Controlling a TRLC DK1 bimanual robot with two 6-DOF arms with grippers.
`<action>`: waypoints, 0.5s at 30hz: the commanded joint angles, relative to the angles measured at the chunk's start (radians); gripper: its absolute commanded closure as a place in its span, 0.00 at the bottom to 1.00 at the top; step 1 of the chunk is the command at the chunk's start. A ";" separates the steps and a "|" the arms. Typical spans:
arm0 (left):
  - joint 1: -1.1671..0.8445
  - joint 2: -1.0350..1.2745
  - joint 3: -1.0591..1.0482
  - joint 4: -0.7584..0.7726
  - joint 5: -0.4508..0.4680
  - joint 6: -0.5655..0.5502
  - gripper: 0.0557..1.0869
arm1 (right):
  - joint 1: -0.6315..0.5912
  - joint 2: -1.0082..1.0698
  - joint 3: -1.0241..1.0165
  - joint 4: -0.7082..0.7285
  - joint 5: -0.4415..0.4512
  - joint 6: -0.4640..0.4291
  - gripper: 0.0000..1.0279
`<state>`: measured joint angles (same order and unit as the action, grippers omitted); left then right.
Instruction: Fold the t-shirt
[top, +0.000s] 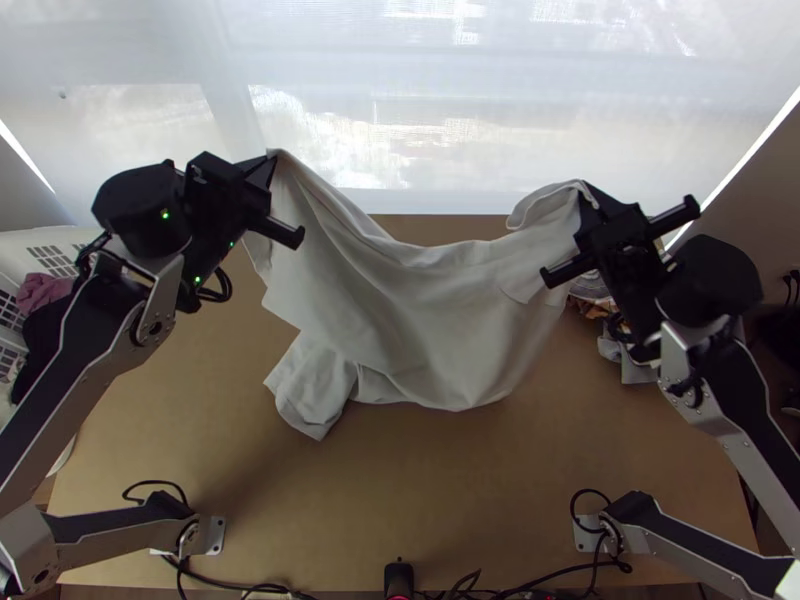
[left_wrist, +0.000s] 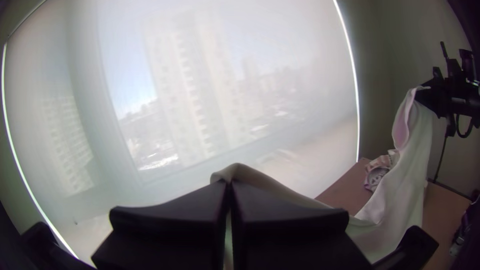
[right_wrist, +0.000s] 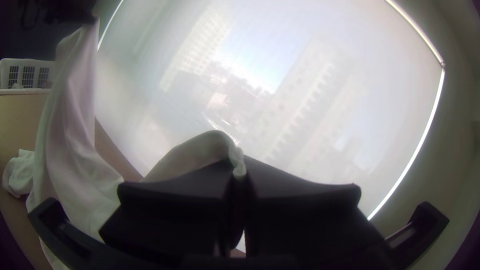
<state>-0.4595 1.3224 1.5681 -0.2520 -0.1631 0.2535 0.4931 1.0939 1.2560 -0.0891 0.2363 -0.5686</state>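
T-shirt (top: 410, 300) partly hidden in left tool (top: 268, 168); basket (top: 30, 240) cut off in top view.

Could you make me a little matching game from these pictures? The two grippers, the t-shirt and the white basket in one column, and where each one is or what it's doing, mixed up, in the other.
1. Left gripper
2. Right gripper
3. T-shirt
4. White basket

A. Slung between both grippers
B. Pinching the cloth's raised end farther from the basket
C. At the top view's left edge
D. Pinching the cloth's raised end nearer the basket

Pairs: 1-D, 2-B, 3-A, 4-C
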 joint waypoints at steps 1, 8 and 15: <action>0.196 0.204 -0.046 0.207 0.050 -0.010 0.97 | -0.090 0.219 -0.070 0.204 -0.086 0.019 0.98; 0.248 0.379 -0.046 0.335 0.050 -0.023 0.97 | -0.160 0.455 -0.029 0.338 -0.117 0.019 0.98; 0.271 0.544 -0.040 0.418 0.048 -0.031 0.97 | -0.171 0.633 0.031 0.384 -0.117 0.027 0.98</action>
<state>-0.2268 1.7134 1.5257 0.0753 -0.1162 0.2276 0.3454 1.5570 1.2461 0.2363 0.1299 -0.5499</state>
